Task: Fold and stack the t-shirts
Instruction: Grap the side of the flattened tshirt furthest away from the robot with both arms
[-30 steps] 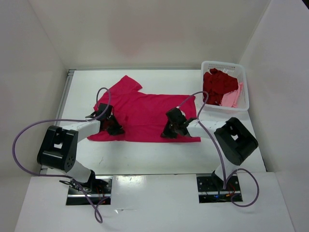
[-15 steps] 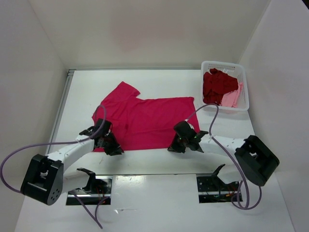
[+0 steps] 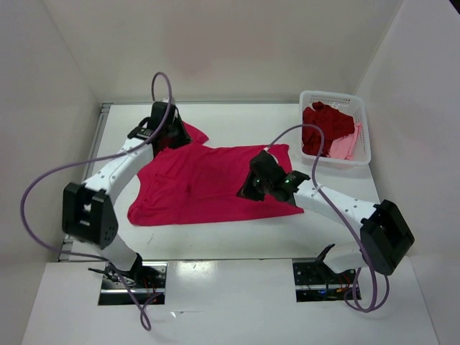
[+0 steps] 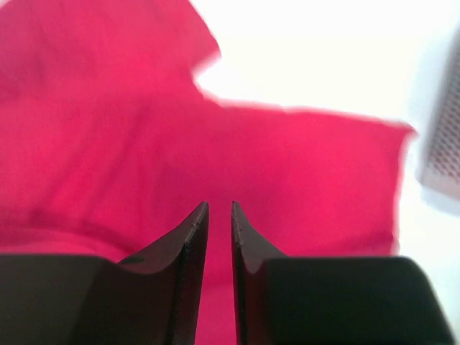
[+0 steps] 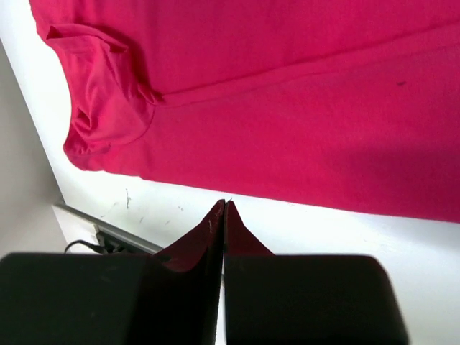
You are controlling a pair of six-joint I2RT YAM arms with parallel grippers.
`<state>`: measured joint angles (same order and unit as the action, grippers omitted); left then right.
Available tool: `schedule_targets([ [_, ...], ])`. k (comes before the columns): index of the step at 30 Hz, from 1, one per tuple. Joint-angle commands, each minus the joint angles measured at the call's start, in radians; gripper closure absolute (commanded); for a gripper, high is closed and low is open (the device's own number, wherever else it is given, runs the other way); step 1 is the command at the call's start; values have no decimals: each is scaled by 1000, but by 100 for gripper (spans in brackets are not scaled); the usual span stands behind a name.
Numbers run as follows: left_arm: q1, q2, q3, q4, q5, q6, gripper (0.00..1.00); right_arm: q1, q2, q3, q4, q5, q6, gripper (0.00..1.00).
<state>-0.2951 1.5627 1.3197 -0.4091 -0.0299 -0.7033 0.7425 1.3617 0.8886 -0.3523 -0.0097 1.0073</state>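
A crimson-magenta t-shirt (image 3: 201,183) lies spread flat in the middle of the white table, one sleeve toward the far left. My left gripper (image 3: 172,135) hovers over that sleeve. In the left wrist view its jaws (image 4: 220,205) stand a narrow slit apart with nothing between them, the shirt (image 4: 302,165) below. My right gripper (image 3: 246,191) hangs over the shirt's right half. In the right wrist view it (image 5: 225,203) is shut and empty, above the shirt's edge (image 5: 287,108). A darker red t-shirt (image 3: 327,128) and a light pink one (image 3: 343,147) lie crumpled in the basket.
The white perforated basket (image 3: 330,95) stands at the far right corner, blurred at the right of the left wrist view (image 4: 440,144). White walls close in the table on three sides. A metal strip (image 5: 86,223) runs along the table's left edge.
Both grippers have left the shirt's near hem. The left one swung to the far left sleeve, the right one rose over the shirt's right half and shut. The shirt now lies spread wider.
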Motion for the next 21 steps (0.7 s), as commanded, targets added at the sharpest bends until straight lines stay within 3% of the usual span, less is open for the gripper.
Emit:
schedule_targets([
  [1, 33, 203, 196, 125, -97, 168, 72, 0, 2, 56, -13, 40, -50, 100],
  [4, 43, 368, 301, 236, -151, 235, 67, -25, -18, 56, -4, 19, -59, 100],
  [9, 132, 737, 715, 79, -113, 235, 59, -34, 0, 90, -4, -12, -79, 99],
  [13, 145, 929, 1020, -20, -162, 261, 51, -45, -10, 99, -4, -30, -88, 97],
  [16, 154, 1003, 1134, -65, -182, 271, 50, -45, -10, 99, -13, -30, -99, 97],
  [21, 177, 1057, 1156, -56, -151, 306, 48, -84, -19, 99, -13, -52, -122, 96],
])
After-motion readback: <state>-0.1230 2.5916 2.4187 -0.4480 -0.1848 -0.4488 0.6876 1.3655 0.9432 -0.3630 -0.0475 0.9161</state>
